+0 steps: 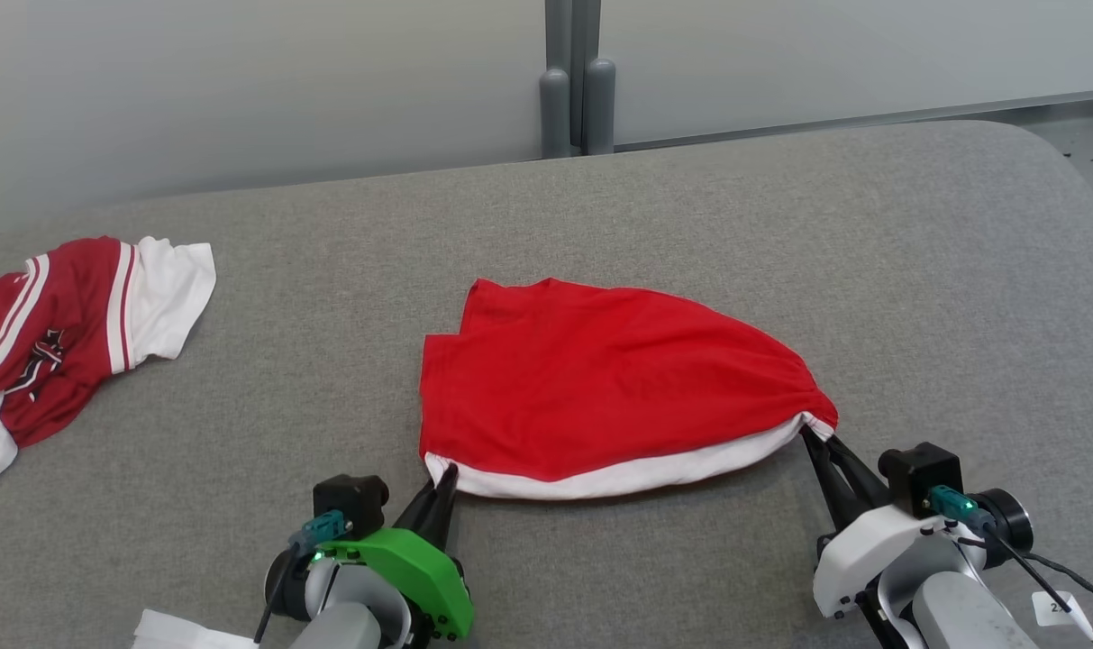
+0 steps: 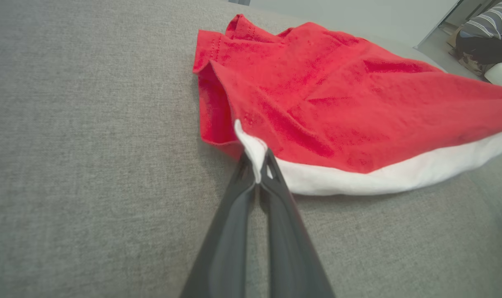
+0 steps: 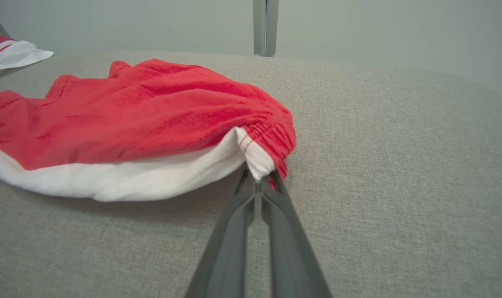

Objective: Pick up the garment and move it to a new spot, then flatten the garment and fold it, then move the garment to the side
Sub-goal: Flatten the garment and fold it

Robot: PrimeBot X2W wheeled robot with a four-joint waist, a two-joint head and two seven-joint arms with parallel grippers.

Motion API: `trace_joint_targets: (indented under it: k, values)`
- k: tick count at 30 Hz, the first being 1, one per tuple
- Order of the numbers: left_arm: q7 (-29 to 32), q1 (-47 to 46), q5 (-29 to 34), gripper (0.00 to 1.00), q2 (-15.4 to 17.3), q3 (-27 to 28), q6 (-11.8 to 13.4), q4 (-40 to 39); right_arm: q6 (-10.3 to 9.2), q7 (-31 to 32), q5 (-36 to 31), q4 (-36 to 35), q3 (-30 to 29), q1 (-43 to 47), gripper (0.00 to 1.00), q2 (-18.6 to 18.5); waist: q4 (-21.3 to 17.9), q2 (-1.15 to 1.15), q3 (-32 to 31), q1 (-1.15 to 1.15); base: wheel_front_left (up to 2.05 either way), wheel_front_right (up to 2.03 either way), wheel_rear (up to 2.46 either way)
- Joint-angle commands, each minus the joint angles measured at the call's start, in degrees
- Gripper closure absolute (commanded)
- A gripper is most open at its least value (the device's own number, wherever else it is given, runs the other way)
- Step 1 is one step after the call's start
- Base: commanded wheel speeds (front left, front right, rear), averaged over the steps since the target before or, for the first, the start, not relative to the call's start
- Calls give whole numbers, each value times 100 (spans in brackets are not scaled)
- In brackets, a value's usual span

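Observation:
The garment (image 1: 600, 388) is red with a white band along its near edge and lies in the middle of the grey table (image 1: 780, 225). My left gripper (image 1: 444, 478) is shut on the band's near left corner; the left wrist view shows white cloth (image 2: 253, 149) pinched between the fingertips of the left gripper (image 2: 259, 165). My right gripper (image 1: 816, 437) is shut on the gathered near right corner. In the right wrist view the right gripper (image 3: 257, 178) pinches a white and red fold of the garment (image 3: 151, 111). The band sags between the two grips.
A second garment (image 1: 68, 324), dark red and white with stripes, lies crumpled at the table's left edge. Some white paper (image 1: 181, 631) shows at the bottom left. A grey post (image 1: 575, 81) stands behind the table's far edge. The table's right end curves away.

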Motion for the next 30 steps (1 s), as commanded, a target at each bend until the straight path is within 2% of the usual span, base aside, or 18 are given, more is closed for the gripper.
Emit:
trace_joint_targets:
  k: [1, 6, 12, 23, 30]
  values:
    - [-17, 29, 92, 100, 24, 98, 9, -154, 0, -54, 11, -5, -36, -53, 100, -27, 7, 24, -19, 0, 0, 0, 0]
    - [-10, 206, 263, 100, 80, 348, 28, -631, 0, -94, 6, -158, -163, -31, 100, -37, 23, 24, -86, 0, 0, 0, 0]
    - [-12, 406, 517, 100, 142, 697, 83, -1448, 0, -143, 13, -704, -410, 44, 100, -34, 33, 24, -287, 0, 0, 0, 0]
    - [-11, 730, 715, 100, 269, 1031, 260, -3043, 0, 61, -25, -2195, -706, 295, 100, -27, 13, 24, -540, 0, 0, 0, 0]
    - [215, 1050, 588, 100, 406, 1129, 456, -4110, 0, 506, 54, -3267, -853, 604, 100, -1, 27, 24, -535, 0, 0, 0, 0]
